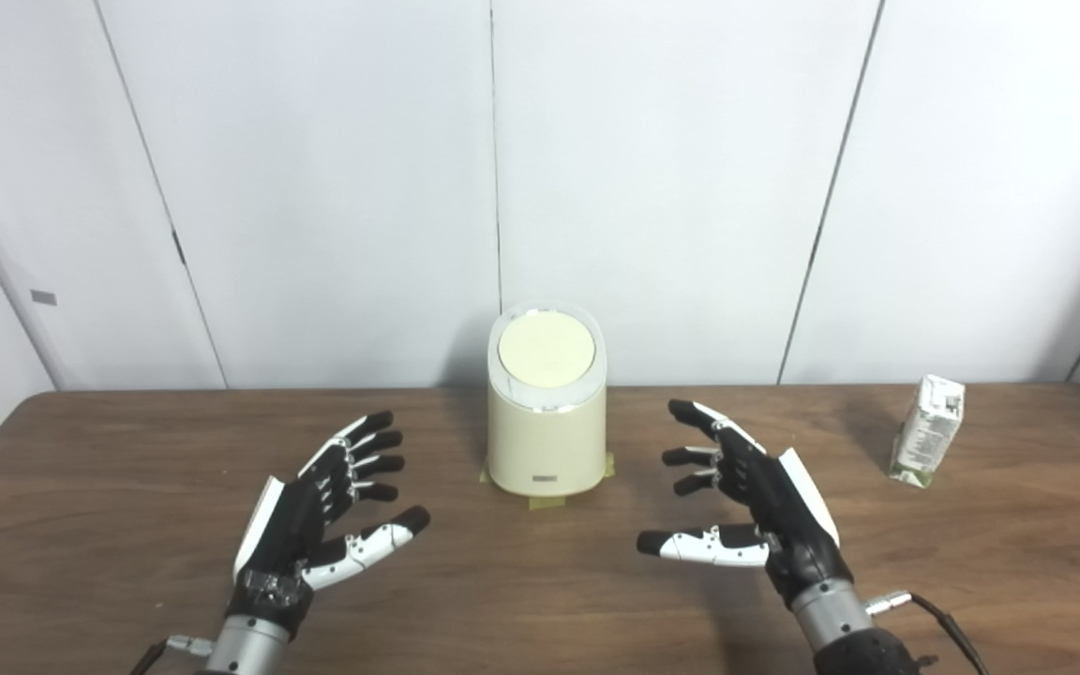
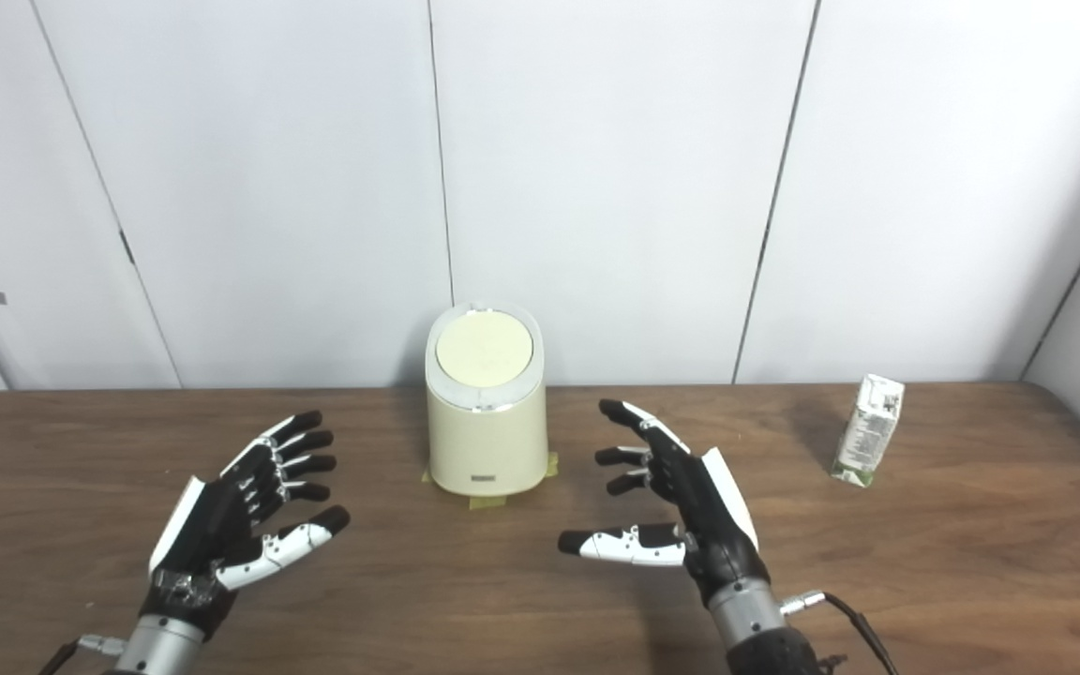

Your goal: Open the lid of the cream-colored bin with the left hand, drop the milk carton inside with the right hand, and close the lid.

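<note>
Left hand (image 1: 315,516): left of the bin, fingers spread, holding nothing. Cream-colored bin (image 1: 547,427): upright on the wooden table (image 1: 127,469), lid (image 1: 547,350) closed. Right hand (image 1: 756,506): right of the bin, fingers spread, empty. Milk carton (image 1: 928,429): upright, far right of the bin.

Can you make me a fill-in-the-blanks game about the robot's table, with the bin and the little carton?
1. The round lid of the cream-colored plastic bin is ____.
2. The small white-and-green milk carton stands on the brown wooden table, on the bin's ____ side.
3. The black-and-white left hand and right hand both hold ____.
4. Both hands have their fingers spread ____.

Missing words: closed; right; nothing; apart
</note>
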`<action>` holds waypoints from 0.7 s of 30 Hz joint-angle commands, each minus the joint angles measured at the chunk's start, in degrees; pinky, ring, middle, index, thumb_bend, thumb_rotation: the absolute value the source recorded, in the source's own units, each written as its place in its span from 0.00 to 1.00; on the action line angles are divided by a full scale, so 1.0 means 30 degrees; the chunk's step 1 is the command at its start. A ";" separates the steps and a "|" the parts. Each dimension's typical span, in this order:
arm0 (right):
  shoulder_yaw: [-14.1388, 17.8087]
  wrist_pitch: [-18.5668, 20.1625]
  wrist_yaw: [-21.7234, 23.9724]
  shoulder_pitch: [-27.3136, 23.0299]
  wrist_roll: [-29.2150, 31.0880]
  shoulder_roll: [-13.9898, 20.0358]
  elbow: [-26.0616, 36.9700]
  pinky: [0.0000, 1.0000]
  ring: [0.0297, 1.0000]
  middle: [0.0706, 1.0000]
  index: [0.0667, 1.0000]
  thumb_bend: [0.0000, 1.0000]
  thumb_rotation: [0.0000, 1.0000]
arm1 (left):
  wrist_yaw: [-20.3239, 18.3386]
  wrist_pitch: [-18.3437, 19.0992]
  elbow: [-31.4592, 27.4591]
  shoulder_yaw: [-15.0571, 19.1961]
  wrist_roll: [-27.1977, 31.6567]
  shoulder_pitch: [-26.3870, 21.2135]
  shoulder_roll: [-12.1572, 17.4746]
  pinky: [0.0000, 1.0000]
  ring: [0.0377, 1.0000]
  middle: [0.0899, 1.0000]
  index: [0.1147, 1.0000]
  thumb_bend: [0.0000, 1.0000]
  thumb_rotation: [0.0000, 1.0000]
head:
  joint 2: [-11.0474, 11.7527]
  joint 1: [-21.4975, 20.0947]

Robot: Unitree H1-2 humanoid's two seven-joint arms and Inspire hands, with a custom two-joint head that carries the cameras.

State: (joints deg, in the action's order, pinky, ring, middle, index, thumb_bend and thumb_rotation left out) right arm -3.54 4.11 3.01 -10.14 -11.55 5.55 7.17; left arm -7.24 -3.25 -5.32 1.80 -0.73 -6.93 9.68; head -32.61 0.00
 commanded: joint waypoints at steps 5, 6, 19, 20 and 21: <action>0.0089 -0.0427 -0.0049 -0.0699 0.0158 0.0084 0.0751 0.57 0.72 0.88 0.82 0.78 0.10 | 0.0184 -0.0620 -0.0349 0.0105 -0.0014 -0.0652 0.0151 0.67 0.76 0.81 0.85 0.73 0.19 | -0.0021 0.0025; 0.0088 -0.0433 -0.0040 -0.0700 0.0165 0.0091 0.0748 0.57 0.72 0.88 0.82 0.78 0.10 | 0.0175 -0.0622 -0.0355 0.0099 -0.0012 -0.0652 0.0156 0.67 0.76 0.81 0.85 0.73 0.19 | -0.0021 0.0025; 0.0044 -0.0938 -0.0190 -0.0944 0.0067 0.0063 -0.0058 0.57 0.72 0.87 0.83 0.76 0.11 | 0.0964 -0.1038 0.0073 0.0092 -0.0407 -0.0981 -0.0556 0.71 0.81 0.85 0.87 0.76 0.27 | 0.0418 -0.0056; 0.0059 -0.0980 -0.0219 -0.0968 0.0066 0.0055 -0.0120 0.57 0.72 0.87 0.83 0.77 0.11 | 0.1146 -0.1105 0.0149 0.0127 -0.0509 -0.1112 -0.0672 0.71 0.81 0.84 0.87 0.78 0.27 | 0.0418 -0.0056; 0.0067 -0.0978 -0.0241 -0.0996 0.0040 0.0060 -0.0170 0.57 0.72 0.87 0.83 0.77 0.11 | 0.1370 -0.1202 0.0244 0.0109 -0.0802 -0.1291 -0.0740 0.71 0.81 0.84 0.87 0.80 0.27 | 0.0446 0.0026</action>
State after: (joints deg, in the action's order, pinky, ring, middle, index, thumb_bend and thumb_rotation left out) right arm -3.55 3.95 2.90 -10.54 -11.66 5.52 5.26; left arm -4.51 -4.14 -3.86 1.88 -2.20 -7.58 7.46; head -31.20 0.00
